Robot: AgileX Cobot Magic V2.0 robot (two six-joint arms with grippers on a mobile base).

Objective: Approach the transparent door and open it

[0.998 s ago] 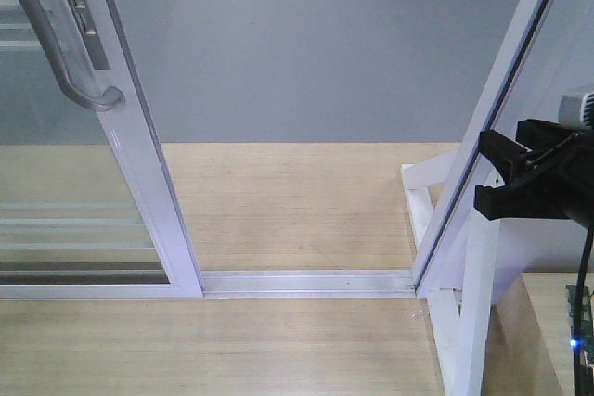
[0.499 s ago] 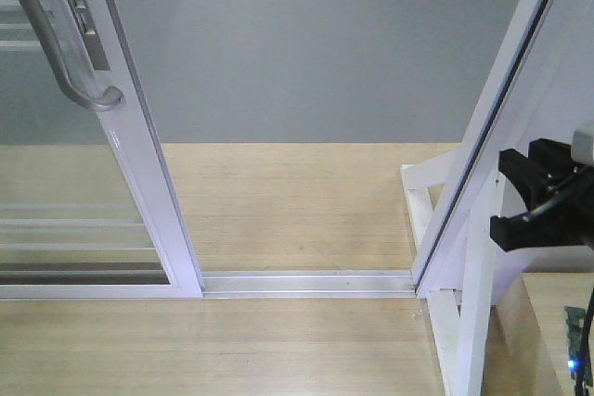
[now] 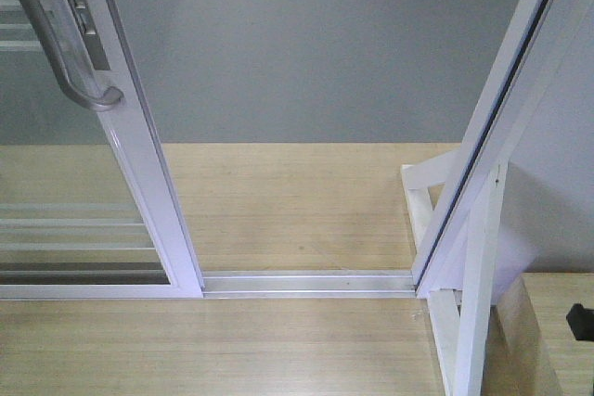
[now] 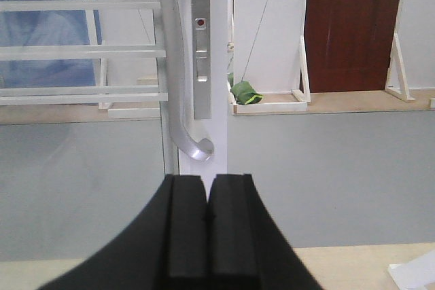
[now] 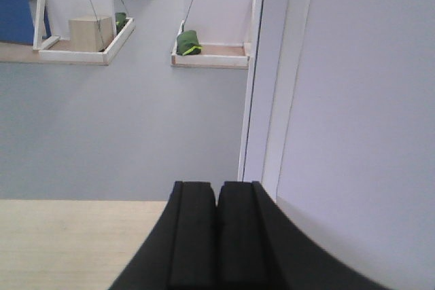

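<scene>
door: transparent door (image 3: 139, 164) looked rigid, heavy, glass fragile; probably slides stiffly
grab: curved handle (image 4: 178, 86), just above-ahead of left gripper (image 4: 206, 219)
grippers: left and right gripper (image 5: 217, 225) pads pressed together, empty

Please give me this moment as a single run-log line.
door: transparent door slid open, gap clear | handle: untouched | left gripper: shut, empty, facing handle | right gripper: shut, empty

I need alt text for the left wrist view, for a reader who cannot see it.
The left end effector, its black pads pressed together on nothing, points at the transparent door, just below its curved silver handle. Behind lie grey floor and a dark red door.
</scene>
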